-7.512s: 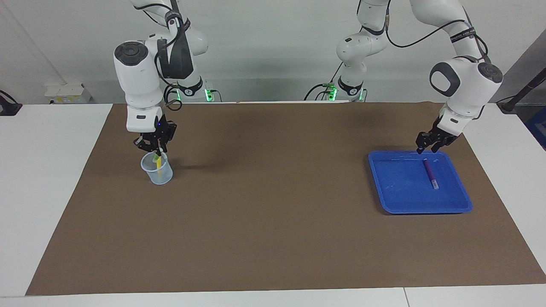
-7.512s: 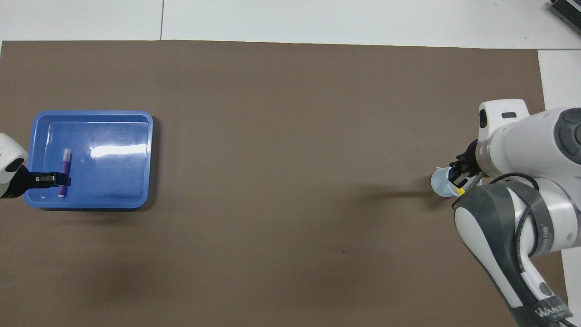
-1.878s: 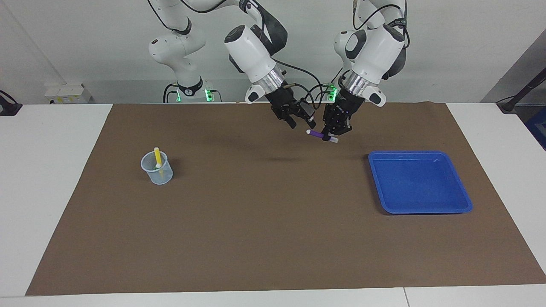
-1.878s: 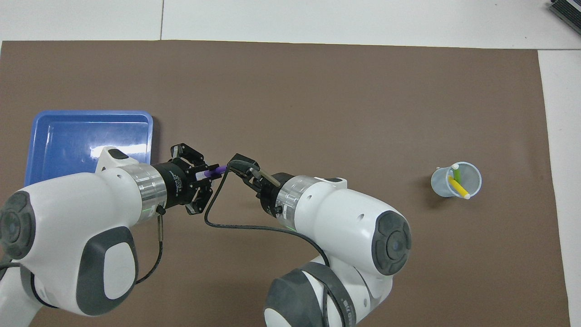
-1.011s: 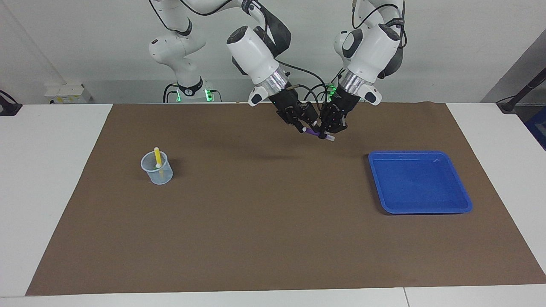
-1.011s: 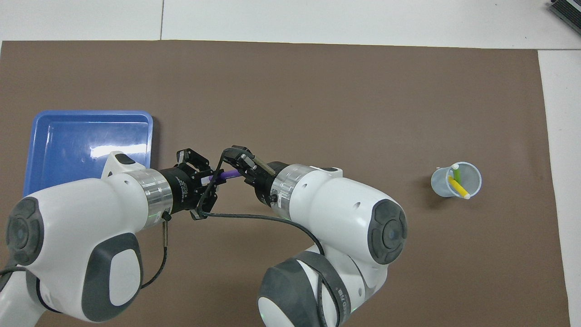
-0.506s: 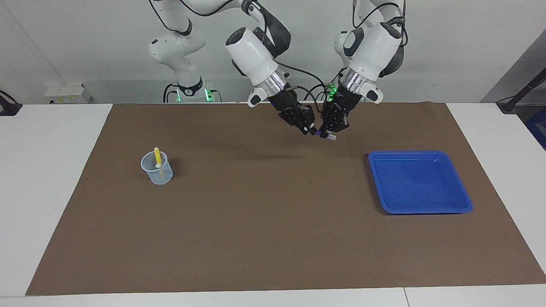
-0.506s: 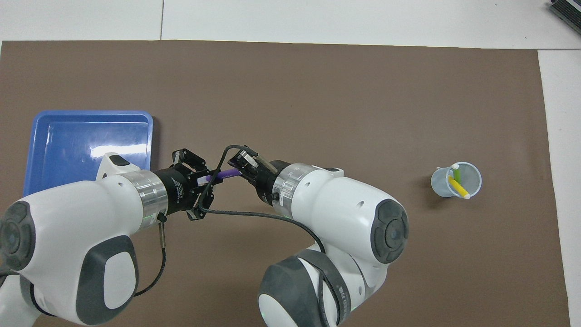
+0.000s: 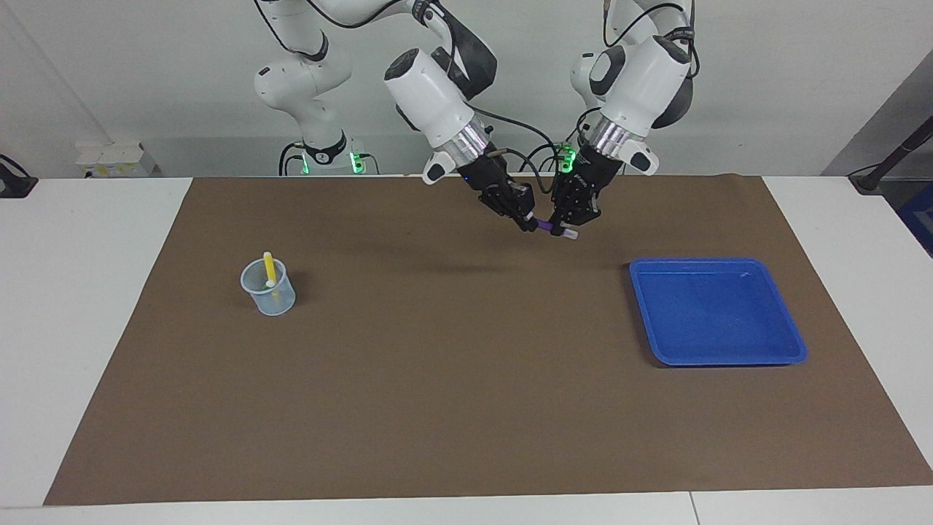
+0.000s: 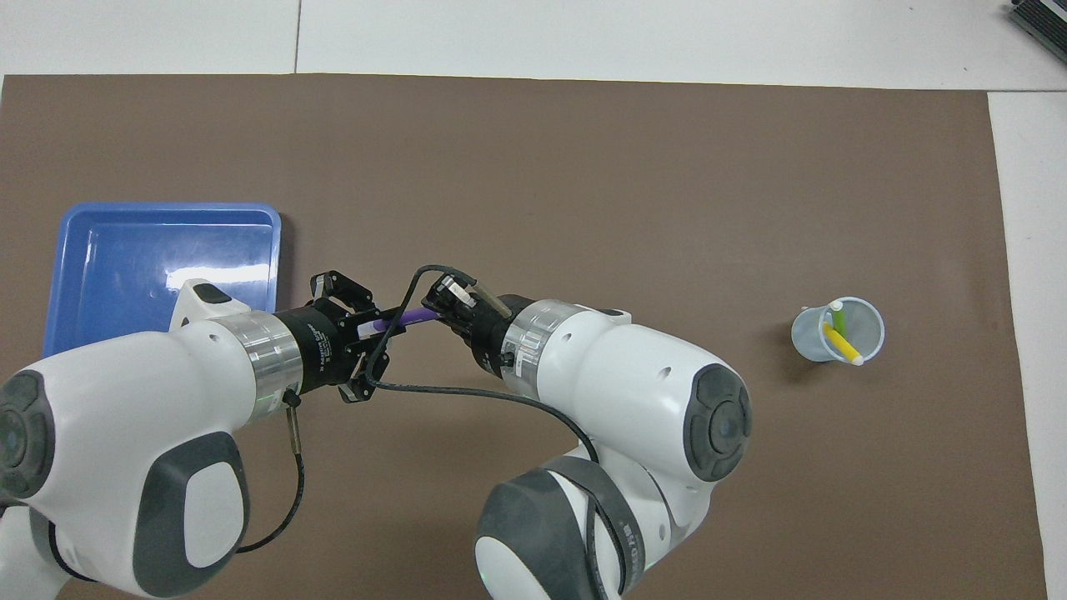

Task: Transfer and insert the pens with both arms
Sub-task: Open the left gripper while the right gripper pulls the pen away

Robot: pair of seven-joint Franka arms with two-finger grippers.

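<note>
Beside the blue tray (image 9: pixel 718 310), above the mat, the purple pen (image 9: pixel 545 229) is clamped by both the left gripper (image 9: pixel 565 225) and the right gripper (image 9: pixel 526 222): a handover. Next, release by the left gripper seems called for.

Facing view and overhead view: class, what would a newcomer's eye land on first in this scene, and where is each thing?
First, the two arms meeting in mid-air over the brown mat, the left gripper and the right gripper both shut on one purple pen. Next, the blue tray toward the left arm's end of the table, with nothing in it. Last, the clear cup toward the right arm's end, holding the yellow pen and the green pen.
</note>
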